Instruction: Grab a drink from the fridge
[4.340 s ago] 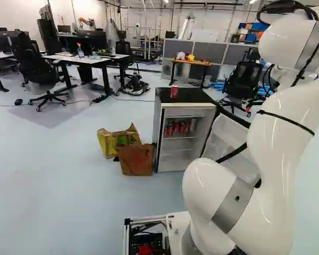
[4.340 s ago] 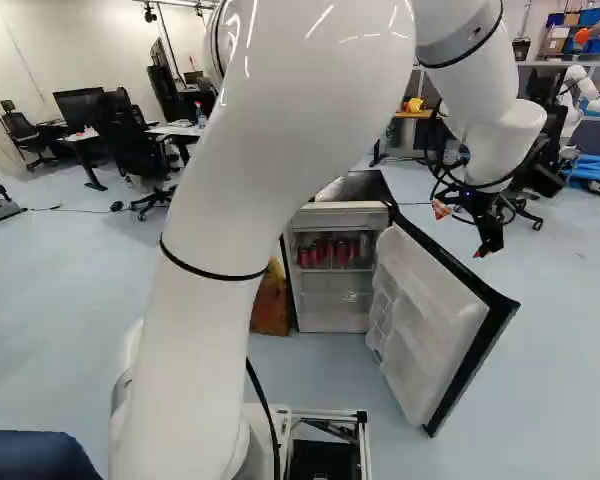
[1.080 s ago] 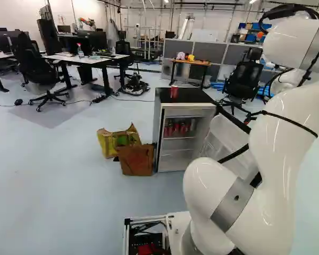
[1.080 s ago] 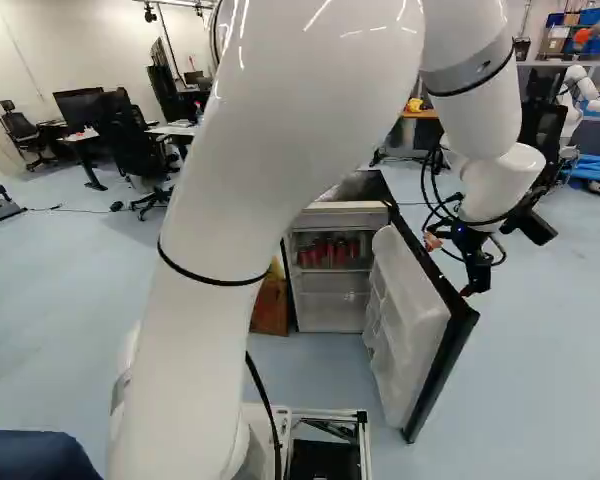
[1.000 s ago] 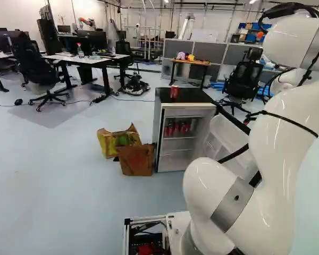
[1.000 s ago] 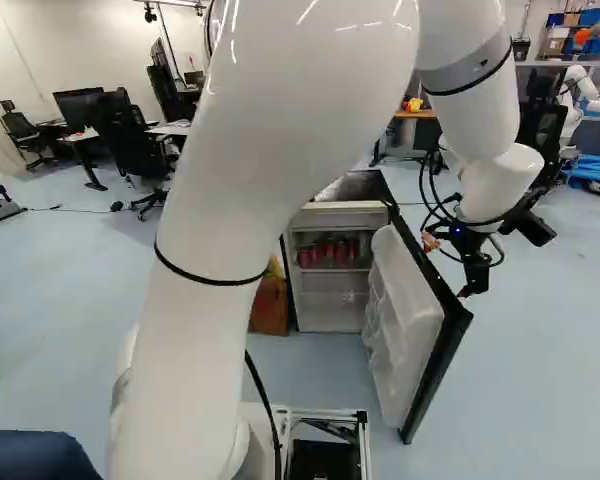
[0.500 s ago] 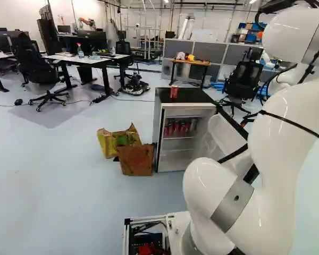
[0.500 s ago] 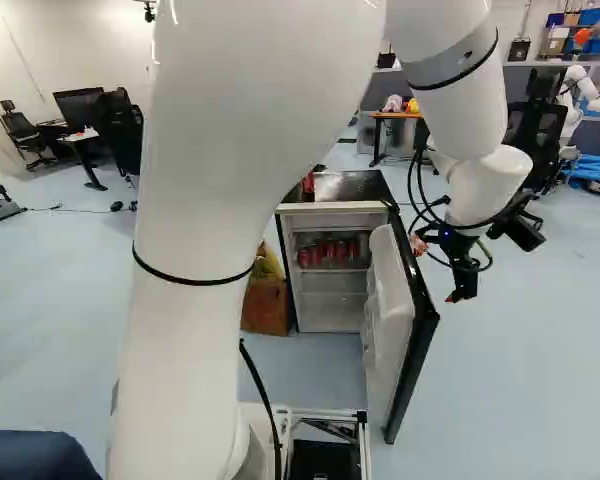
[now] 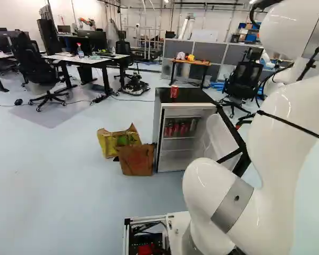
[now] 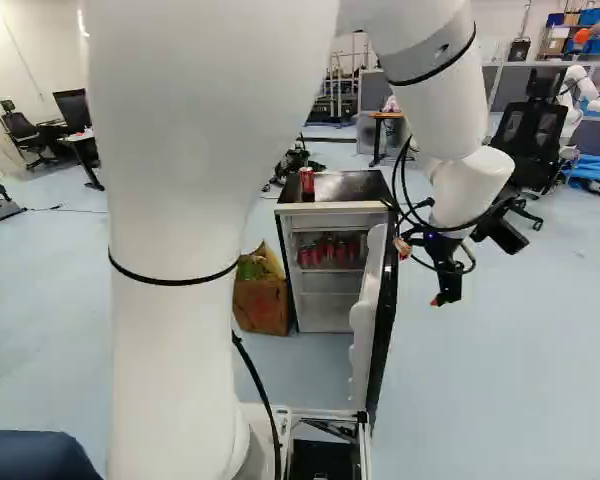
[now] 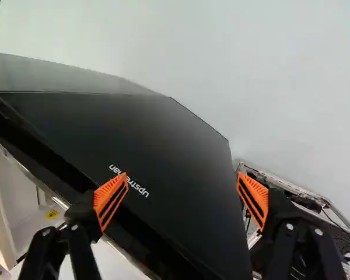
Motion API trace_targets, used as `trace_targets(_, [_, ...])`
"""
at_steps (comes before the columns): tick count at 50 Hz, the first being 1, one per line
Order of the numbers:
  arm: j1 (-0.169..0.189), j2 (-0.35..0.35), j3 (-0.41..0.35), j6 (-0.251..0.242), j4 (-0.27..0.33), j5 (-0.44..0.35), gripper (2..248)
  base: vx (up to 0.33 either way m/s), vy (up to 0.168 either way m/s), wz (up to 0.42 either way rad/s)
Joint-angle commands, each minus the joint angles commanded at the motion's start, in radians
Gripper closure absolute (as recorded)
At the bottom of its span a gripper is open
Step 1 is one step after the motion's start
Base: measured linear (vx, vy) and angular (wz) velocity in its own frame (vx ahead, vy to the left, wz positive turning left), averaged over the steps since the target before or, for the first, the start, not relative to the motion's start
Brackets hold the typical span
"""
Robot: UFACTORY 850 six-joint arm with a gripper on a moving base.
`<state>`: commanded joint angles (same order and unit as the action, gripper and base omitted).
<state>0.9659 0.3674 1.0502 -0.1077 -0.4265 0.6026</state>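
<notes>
Left base view: the fridge [image 9: 189, 112] is open; red drink cans [image 9: 175, 128] are inside, and 1 more can [image 9: 174, 92] stands on top. Right base view: the door [image 10: 387, 330] stands wide, the gripper [image 10: 445, 299] outside it. Wrist view: its 2 fingers [image 11: 109, 195] are spread apart, clamped on nothing. Opening looks done; pushing the door shut remains.
</notes>
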Motion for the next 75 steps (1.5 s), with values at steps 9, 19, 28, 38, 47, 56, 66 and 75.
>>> trace_targets(9, [-0.014, -0.022, -0.03, 0.0, 0.0, 0.0, 3, 0.0, 0.0, 0.0])
trace_targets(19, [-0.034, -0.045, -0.061, 0.0, 0.0, 0.0, 3, 0.0, 0.0, 0.0])
trace_targets(28, [-0.053, -0.066, -0.088, 0.0, 0.0, 0.0, 3, 0.0, 0.0, 0.0])
trace_targets(38, [-0.073, -0.087, -0.116, 0.0, 0.0, 0.0, 3, 0.0, 0.0, 0.0])
trace_targets(47, [-0.093, -0.106, -0.142, 0.0, 0.0, 0.0, 3, 0.0, 0.0, 0.0])
trace_targets(56, [-0.114, -0.125, -0.166, 0.0, 0.0, 0.0, 3, 0.0, 0.0, 0.0])
trace_targets(66, [-0.14, -0.145, -0.192, 0.0, 0.0, 0.0, 3, 0.0, 0.0, 0.0])
trace_targets(75, [-0.166, -0.16, -0.21, 0.0, 0.0, 0.0, 3, 0.0, 0.0, 0.0])
